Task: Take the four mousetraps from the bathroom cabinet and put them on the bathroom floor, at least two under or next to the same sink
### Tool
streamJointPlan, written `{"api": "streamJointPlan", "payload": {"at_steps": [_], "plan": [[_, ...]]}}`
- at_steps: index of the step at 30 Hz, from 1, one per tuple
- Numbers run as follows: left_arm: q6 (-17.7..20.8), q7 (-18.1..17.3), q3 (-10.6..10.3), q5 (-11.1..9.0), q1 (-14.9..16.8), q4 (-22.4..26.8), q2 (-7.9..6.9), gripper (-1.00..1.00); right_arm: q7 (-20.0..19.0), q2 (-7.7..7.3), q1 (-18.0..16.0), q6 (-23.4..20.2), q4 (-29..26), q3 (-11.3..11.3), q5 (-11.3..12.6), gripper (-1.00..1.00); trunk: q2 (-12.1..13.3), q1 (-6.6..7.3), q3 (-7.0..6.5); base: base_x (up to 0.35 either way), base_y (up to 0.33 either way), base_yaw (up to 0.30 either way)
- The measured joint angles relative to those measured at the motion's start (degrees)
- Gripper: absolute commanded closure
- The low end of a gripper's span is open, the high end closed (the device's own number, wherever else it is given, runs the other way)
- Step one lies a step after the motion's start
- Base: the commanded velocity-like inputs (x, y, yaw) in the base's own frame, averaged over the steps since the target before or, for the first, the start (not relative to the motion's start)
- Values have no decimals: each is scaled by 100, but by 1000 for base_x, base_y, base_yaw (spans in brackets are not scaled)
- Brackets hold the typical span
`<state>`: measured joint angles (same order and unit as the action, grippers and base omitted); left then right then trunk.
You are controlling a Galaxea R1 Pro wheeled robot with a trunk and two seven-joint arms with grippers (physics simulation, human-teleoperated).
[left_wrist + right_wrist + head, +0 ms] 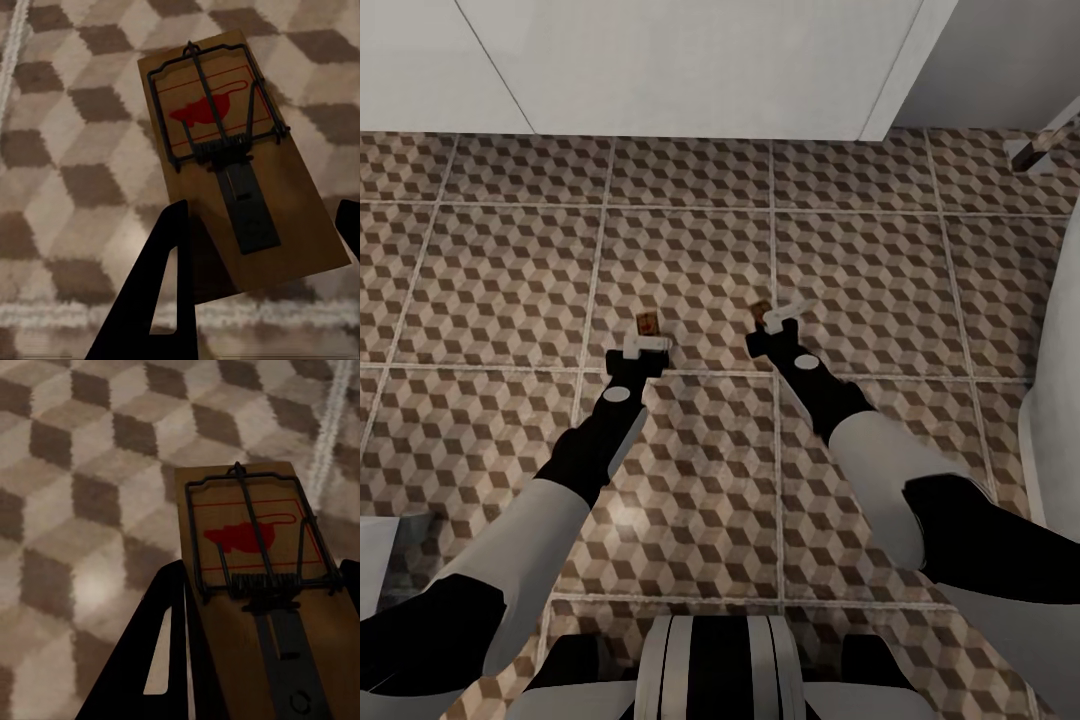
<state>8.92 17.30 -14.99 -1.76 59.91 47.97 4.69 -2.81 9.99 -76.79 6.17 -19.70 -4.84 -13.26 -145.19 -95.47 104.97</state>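
Note:
Each of my grippers is shut on a mousetrap, low over the bathroom floor (500, 290) with its brown cube-pattern tiles. The left gripper (641, 346) (262, 214) pinches the near end of one tan mousetrap (648, 322) (225, 142), wire bar and red mark facing up. My right gripper (784, 317) (262, 574) grips a second mousetrap (760, 311) (251, 547) the same way, about one tile-width to the right. Whether either trap touches the tiles I cannot tell. A white vanity front (690, 70) that may belong to the sink runs along the far edge. The cabinet is partly in view.
A white curved tub wall (1060, 330) rises at the right edge, with a chrome fitting (1042, 148) beyond it. Another white object (375, 560) shows at the lower left. Open tiles lie between my grippers and the vanity.

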Motion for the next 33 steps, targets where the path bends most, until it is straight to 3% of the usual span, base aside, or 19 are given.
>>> {"api": "streamJointPlan", "payload": {"at_steps": [10, 18, 33], "plan": [[-83, -3, 1, -3, -7, -135, 7, 100, -2, 0, 1, 496, 424, 6, -21, 100, 0, 0, 0, 0, 0, 0], [-501, 2, 2, -8, -7, -209, 10, 100, -2, 0, 1, 559, 461, 7, -23, 100, 0, 0, 0, 2, 0, 0], [-537, 2, 4, -8, -7, -373, 10, 100, -3, 0, 1, 563, 471, 9, -25, 100, 0, 3, 0, 180, 51, 0]]}}
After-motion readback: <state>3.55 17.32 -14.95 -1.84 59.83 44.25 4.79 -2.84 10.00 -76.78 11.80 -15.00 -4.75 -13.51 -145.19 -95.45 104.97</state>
